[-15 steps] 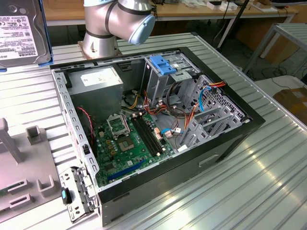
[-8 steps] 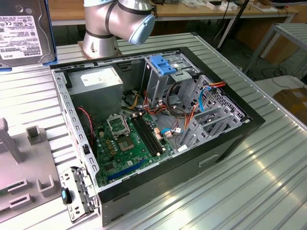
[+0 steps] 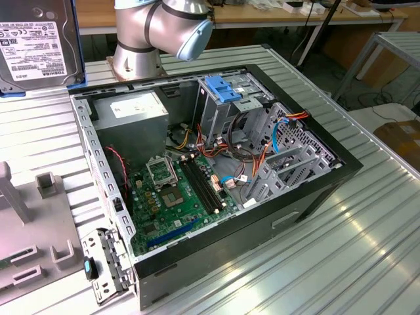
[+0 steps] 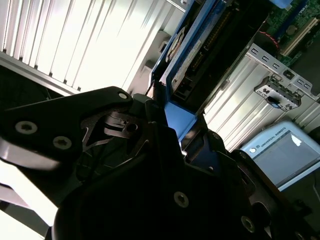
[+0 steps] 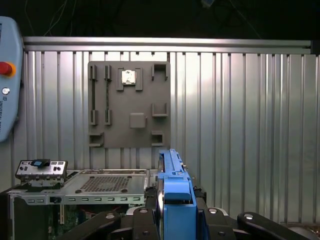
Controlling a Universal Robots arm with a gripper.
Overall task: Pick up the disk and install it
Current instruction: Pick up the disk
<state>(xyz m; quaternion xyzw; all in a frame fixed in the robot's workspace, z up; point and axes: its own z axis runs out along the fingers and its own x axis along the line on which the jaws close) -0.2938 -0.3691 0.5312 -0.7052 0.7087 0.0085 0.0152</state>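
Up at about ten o'clock from the open computer case point(image 3: 308, 190) in the exterior view, I see the disk point(image 3: 36, 39) held close to the camera. Its white label faces me, and its blue frame runs down the side nearer the arm point(image 3: 157, 29). It looks lifted clear of the ribbed metal table point(image 3: 367, 249), well apart from the case.

In both wrist views the disk point(image 5: 174, 192) point(image 4: 176, 117) stands edge-on between the black jaws. From what I can see they are clamped on it, one against each flat side.

The case lies on its side with the cover off. Inside it, in the exterior view:
- The green motherboard point(image 3: 177, 197) fills the six to seven o'clock part.
- The grey power-supply box point(image 3: 134, 111) sits at eleven o'clock.
- The grey metal cage with the blue handle point(image 3: 226, 88) sits at about twelve o'clock.
- Red, orange and blue cables run loose between the cage and the board.

The arm's base stands at about eleven o'clock, just beyond the case. A grey fixture plate point(image 3: 33, 230) with raised blocks lies at about eight o'clock from the case. In the first wrist view I see that plate point(image 5: 129, 105) flat on the table beyond the case's edge. The teach pendant point(image 5: 7, 80) with its red button lies well off to one side of it.
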